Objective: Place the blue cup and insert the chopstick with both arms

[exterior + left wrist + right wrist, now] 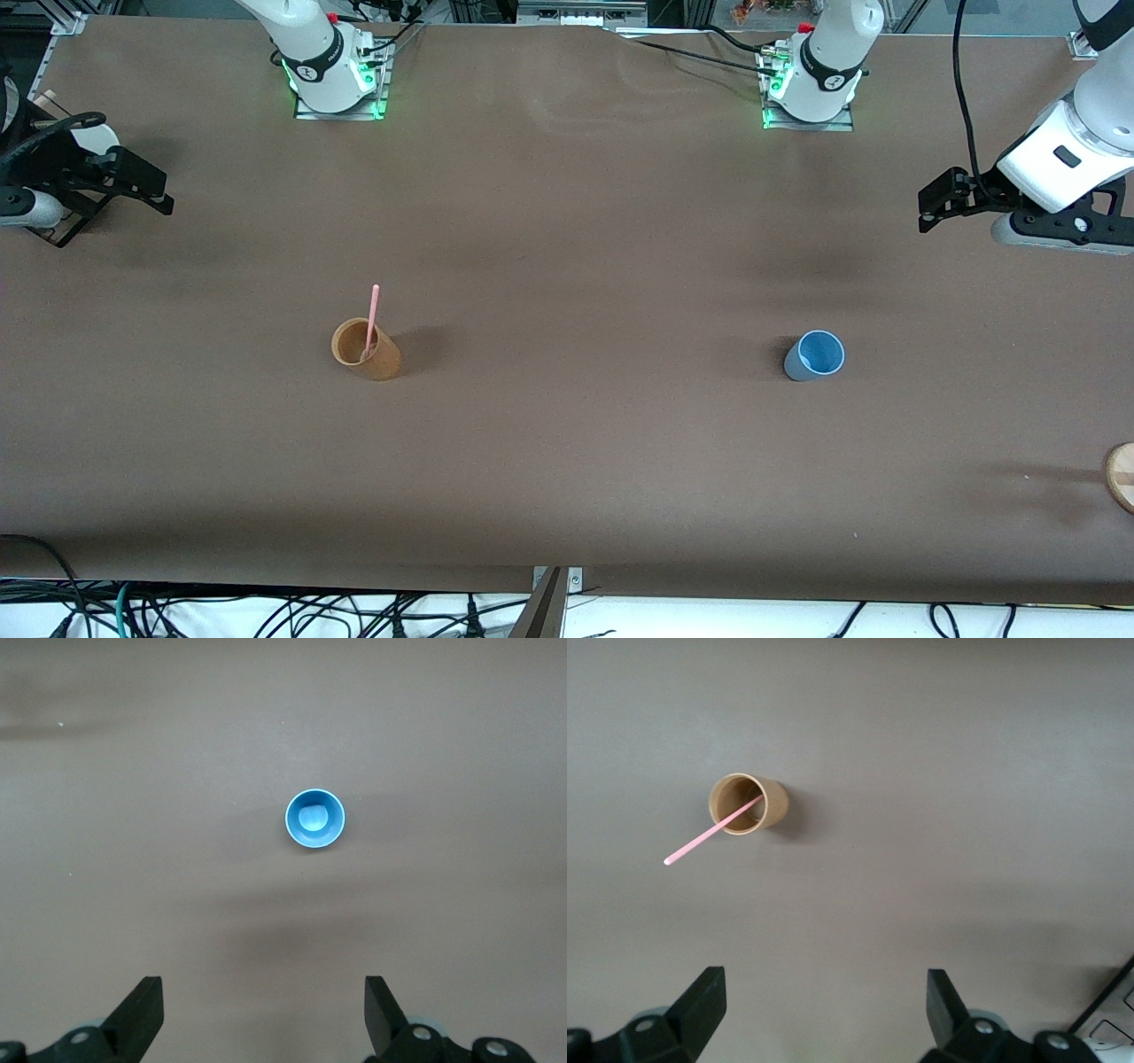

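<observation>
The blue cup [815, 354] stands upright and empty on the brown table toward the left arm's end. In the left wrist view it [315, 818] shows from above. The pink chopstick [373, 312] leans inside a tan cup [376, 359] toward the right arm's end; both also show in the right wrist view, the chopstick [700, 843] sticking out of the tan cup [776, 803]. My left gripper [932, 202] hangs open and empty over the table's left-arm end, apart from the blue cup [263, 992]. My right gripper [165, 195] hangs open and empty over the right-arm end [824, 988].
A round wooden disc [1122, 475] lies at the table's edge at the left arm's end, nearer to the front camera than the blue cup. The two arm bases [337, 80] [811, 89] stand along the table's back. Cables hang below the front edge.
</observation>
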### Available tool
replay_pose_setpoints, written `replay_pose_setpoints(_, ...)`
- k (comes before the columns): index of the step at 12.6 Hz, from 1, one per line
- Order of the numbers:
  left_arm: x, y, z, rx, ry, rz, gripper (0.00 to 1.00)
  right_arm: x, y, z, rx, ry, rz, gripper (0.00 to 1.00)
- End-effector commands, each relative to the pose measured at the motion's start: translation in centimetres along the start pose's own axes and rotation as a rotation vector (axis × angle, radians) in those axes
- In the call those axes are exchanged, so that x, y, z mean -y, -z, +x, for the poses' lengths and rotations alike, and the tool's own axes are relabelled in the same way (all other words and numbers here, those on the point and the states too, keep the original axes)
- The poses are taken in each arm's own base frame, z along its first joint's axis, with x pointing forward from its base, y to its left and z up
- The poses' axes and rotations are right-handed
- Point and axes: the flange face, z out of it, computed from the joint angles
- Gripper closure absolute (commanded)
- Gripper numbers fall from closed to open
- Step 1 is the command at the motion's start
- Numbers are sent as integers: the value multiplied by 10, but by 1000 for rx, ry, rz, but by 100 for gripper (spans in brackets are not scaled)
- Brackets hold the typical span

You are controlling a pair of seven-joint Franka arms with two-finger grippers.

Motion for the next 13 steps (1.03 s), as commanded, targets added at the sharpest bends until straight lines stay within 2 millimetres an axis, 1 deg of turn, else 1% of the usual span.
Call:
replay_pose_setpoints(1, 2, 6, 2, 4, -15, 10, 0, -3, 3, 0, -7, 2, -18, 0)
replay_pose_setpoints(4, 5, 4, 3, 11, -10, 9, 0, -3, 3, 0, -7, 2, -17, 0)
replay_pose_setpoints(8, 4, 3, 3, 14, -16, 9, 0, -3, 3, 0, -7, 2, -18, 0)
replay_pose_setpoints(11, 4, -8, 9, 32, -17, 6, 0, -3, 3, 0, -7, 2, -18, 0)
replay_pose_setpoints(13, 3, -9, 10, 32, -15, 1, 0, -3, 3, 0, -7, 2, -18, 0)
